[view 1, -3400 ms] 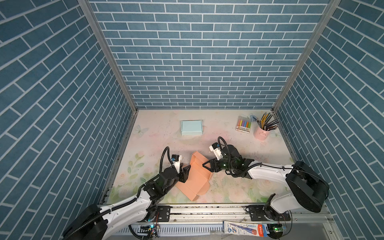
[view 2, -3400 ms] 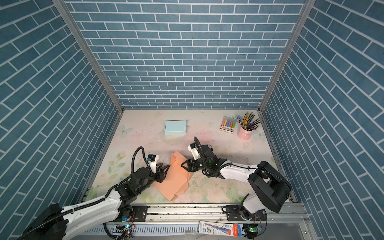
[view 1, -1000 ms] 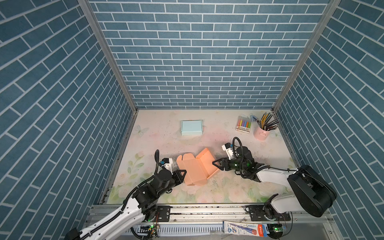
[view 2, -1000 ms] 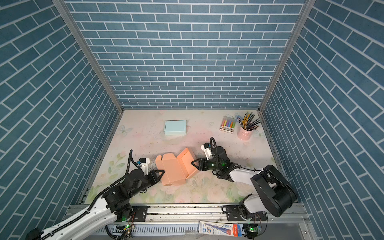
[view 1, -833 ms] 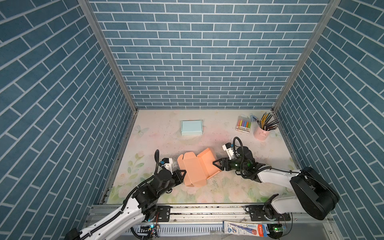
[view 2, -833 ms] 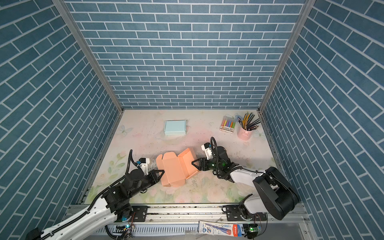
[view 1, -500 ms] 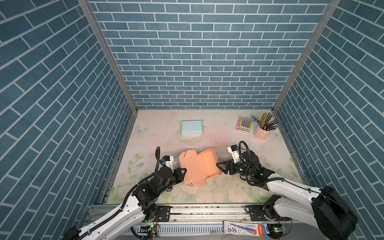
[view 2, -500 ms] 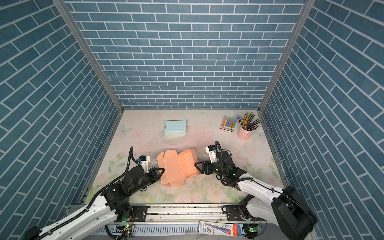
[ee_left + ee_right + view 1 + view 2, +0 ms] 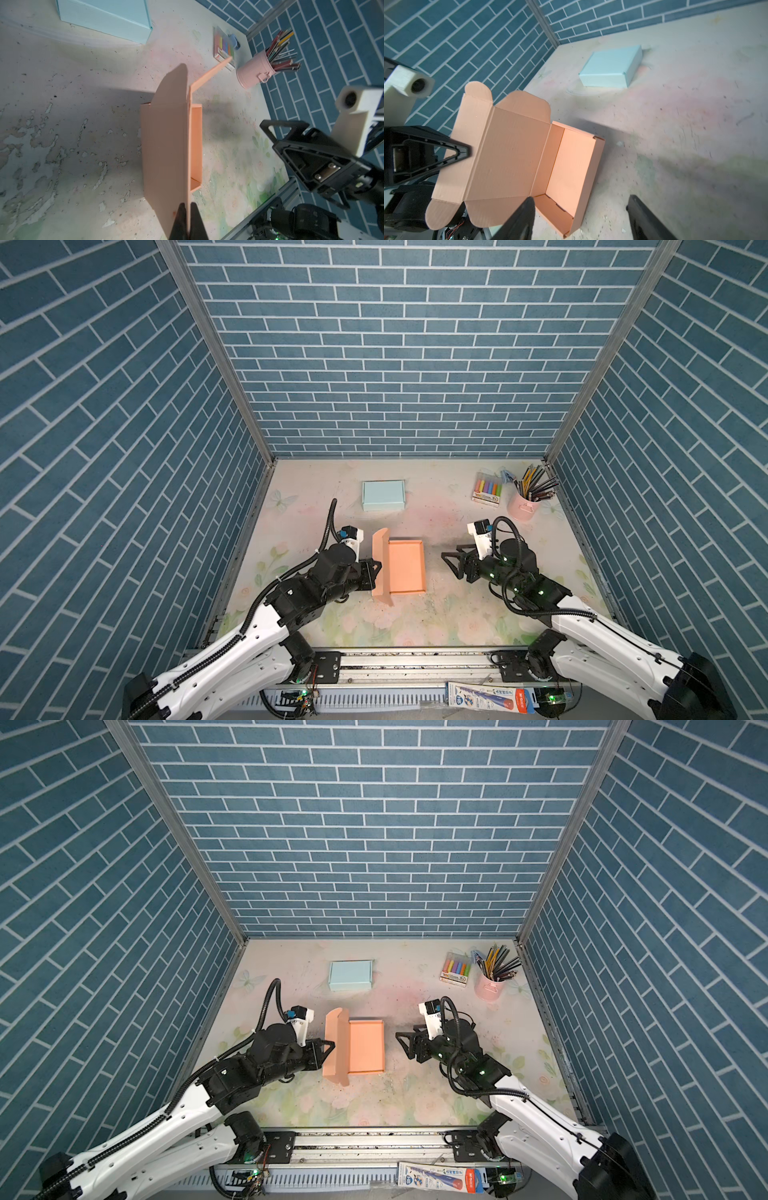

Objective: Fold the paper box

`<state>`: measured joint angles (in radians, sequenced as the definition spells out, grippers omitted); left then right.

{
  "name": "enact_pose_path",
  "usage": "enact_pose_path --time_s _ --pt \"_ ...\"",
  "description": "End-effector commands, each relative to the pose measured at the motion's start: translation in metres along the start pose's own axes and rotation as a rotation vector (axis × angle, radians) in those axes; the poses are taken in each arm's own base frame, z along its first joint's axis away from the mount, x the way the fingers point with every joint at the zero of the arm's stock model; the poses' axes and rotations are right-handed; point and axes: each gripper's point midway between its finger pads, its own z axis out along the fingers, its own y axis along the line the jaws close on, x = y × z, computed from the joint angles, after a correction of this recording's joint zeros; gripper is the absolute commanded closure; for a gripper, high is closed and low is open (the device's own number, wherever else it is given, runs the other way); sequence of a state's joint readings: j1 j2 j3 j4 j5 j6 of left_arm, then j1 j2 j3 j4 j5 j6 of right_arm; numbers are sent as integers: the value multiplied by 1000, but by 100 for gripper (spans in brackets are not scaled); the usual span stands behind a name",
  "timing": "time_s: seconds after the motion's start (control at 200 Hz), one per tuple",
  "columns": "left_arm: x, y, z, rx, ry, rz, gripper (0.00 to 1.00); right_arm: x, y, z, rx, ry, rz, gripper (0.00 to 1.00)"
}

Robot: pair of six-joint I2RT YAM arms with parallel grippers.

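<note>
I am pinching the lid (image 9: 508,153) of the orange paper box (image 9: 406,568) with my left pincer (image 9: 188,207), clenched tight on its outer edge, and I am holding that lid standing almost upright. The box is sitting on the table (image 9: 436,614) between my two arms, its tray (image 9: 365,1048) open and lying square now, where a second ago it was lying askew. My right pincer (image 9: 452,566) is hanging released and empty, drawn back well clear of the tray (it was right at the box's edge a moment ago). I am judging that the walls are done and only the lid is left, so I am getting ready to swing it over and tuck it shut.
</note>
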<state>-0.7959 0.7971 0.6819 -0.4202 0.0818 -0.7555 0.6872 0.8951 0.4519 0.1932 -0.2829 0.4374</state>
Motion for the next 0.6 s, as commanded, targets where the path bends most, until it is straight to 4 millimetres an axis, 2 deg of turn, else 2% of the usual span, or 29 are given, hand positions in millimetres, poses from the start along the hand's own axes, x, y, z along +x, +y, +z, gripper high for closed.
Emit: enact_pose_path --time_s 0.0,0.105,0.19,0.435,0.595 --pt "3 -9 -9 -13 102 149 95 -32 38 -2 -169 -96 -176 29" --pt "0 -18 -15 -28 179 237 98 -49 60 -9 -279 -203 -280 28" --pt "-4 -23 -21 -46 228 306 100 -53 71 -12 -326 -244 -373 28" --pt "-4 -49 -31 32 339 441 100 -49 85 -4 -422 -244 -561 27" --pt "-2 -60 -33 87 378 490 99 -44 81 14 -444 -177 -613 27"
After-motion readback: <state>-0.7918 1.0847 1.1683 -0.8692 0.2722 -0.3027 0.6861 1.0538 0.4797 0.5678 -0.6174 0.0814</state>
